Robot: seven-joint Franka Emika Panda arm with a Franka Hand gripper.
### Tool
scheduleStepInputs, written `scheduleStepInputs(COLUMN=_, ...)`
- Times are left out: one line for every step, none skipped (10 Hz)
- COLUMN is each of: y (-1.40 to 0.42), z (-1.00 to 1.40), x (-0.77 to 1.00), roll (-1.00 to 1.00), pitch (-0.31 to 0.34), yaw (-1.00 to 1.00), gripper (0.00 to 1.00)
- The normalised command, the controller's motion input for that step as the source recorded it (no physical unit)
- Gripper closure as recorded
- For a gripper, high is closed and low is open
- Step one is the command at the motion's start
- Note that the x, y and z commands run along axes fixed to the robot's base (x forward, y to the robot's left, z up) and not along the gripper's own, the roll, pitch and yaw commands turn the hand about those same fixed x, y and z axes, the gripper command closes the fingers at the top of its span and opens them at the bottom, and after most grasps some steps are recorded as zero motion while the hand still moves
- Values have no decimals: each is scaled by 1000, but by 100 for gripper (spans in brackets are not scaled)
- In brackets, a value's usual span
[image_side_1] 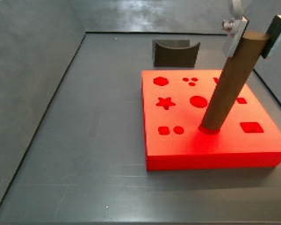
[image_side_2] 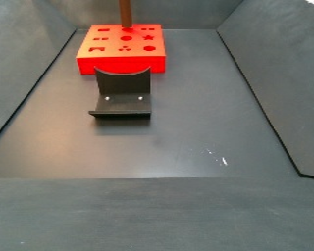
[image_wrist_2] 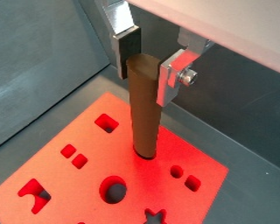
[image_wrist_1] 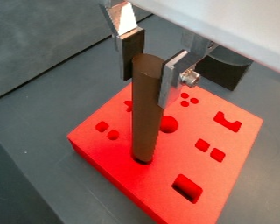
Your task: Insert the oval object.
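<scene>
Standing upright on the red block [image_wrist_1: 166,153], the oval object [image_wrist_1: 143,109] has its lower end at or just inside the cut-out at the middle of one edge of the block; whether it has entered the hole or only rests on the rim cannot be told from these views. In a side view the peg [image_side_1: 228,81] stands about upright, its seeming lean only the camera's slant. The pincer [image_wrist_2: 149,54] is clamped on the peg's upper end, silver fingers [image_wrist_2: 175,77] pressing it from two sides in both wrist views.

To finish well, the peg should probably be kept vertical during any downward push, since a tilted peg is likely to jam against the hole's edge. Its oval section must also line up with the oval opening, so a small twist about the peg's axis may be needed. Gentle, straight descent seems wisest, releasing only once the peg is seated.

Beyond the block, the dark curved fixture [image_side_2: 122,93] sits apart on the bench [image_side_2: 186,147], clear of the work.
</scene>
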Motion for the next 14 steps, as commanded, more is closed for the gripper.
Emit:
scheduleStepInputs(y=0, z=-29, x=109, roll=0, pitch=0, yaw=29, gripper=100)
scheduleStepInputs(y=0, z=-17, x=0, roll=0, pitch=0, yaw=0, gripper=100)
scheduleStepInputs(y=0, z=-23, x=0, roll=0, pitch=0, yaw=0, gripper=100)
scheduleStepInputs(y=0, z=-77, x=0, roll=0, pitch=0, yaw=0, gripper=100)
scheduleStepInputs(y=0, z=-106, x=0, roll=3, pitch=0, yaw=37, gripper=100)
scheduleStepInputs(y=0, z=-154, x=0, roll=36, pitch=0, yaw=40, gripper=100)
scheduleStepInputs(y=0, z=-214, x=0, roll=70, pitch=0, yaw=63, gripper=100)
scheduleStepInputs(y=-11, z=-186, x=23, roll=80, pitch=0, yaw=163, gripper=100)
scheduleStepInputs(y=-120, z=-146, x=0, roll=119, pitch=0, yaw=277, gripper=100)
scheduleStepInputs(y=-191, z=-103, x=0, roll=164, pitch=0, yaw=380, gripper=100)
scheduleStepInputs(y=-94, z=-137, x=0, roll=154, pitch=-4, yaw=414, gripper=100)
scheduleStepInputs(y=0, z=0, x=0, roll=0, pitch=0, yaw=14, gripper=100)
scheduleStepInputs(y=0, z=-17, x=0, roll=0, pitch=0, yaw=0, gripper=100)
scheduleStepInputs(y=0, z=-271, x=126, roll=10, pitch=4, yaw=-149, gripper=100)
